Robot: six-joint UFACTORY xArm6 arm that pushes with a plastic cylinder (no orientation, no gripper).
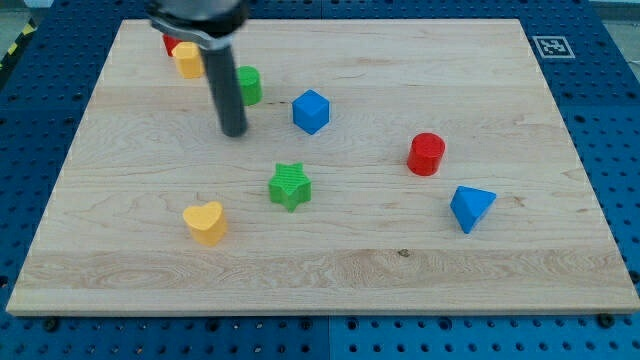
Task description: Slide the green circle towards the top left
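No words, numbers or brand names can be read anywhere. The only sign is a small black-and-white square marker (547, 46), a coded pattern like a tracking tag, on the blue table just outside the wooden board's corner toward the view's top right. Its pattern carries no legible letters.

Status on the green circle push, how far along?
Still under way: the green circle already sits in the board's upper left area. In hand: my tip is just below and slightly left of it; contact can't be told, since the rod hides its left edge. Left: more travel toward the top left corner, where the yellow block and a mostly hidden red block stand close in the way.
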